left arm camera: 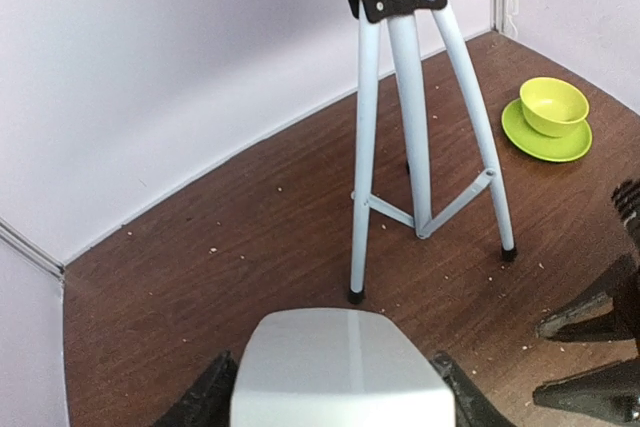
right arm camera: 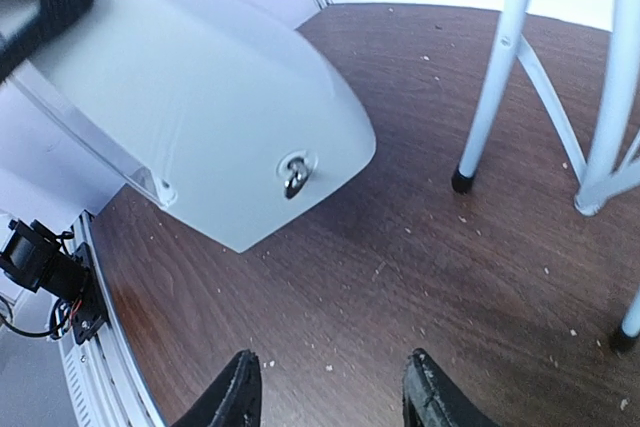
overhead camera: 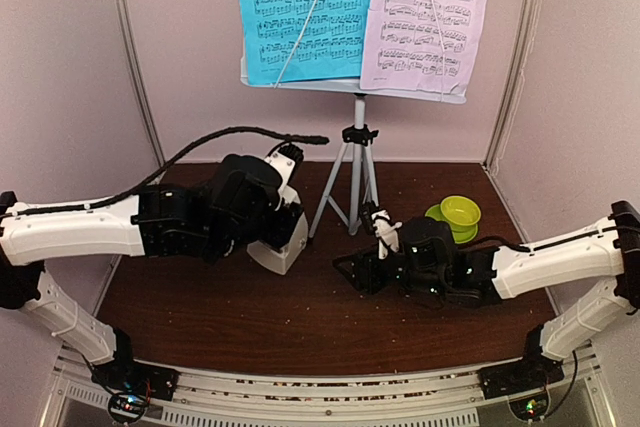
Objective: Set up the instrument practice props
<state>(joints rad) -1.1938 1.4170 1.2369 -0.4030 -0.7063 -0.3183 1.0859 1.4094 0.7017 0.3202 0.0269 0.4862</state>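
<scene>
Looking from above: the left tool (overhead camera: 275, 222) holds the metronome (overhead camera: 280, 247) just left of the stand (overhead camera: 357, 162), which carries a cyan sheet (overhead camera: 300, 7) and a lilac sheet (overhead camera: 430, 17). Left wrist: fingers (left arm camera: 208, 402) press the metronome's sides. Right wrist: the right tool (right arm camera: 335, 392) is half wide, empty, near the stand.

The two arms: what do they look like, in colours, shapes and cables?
The left arm and the right arm have white rounded shells with black joints and wrists. Their fingers are black and tapered. A black cable loops above the left arm.
</scene>
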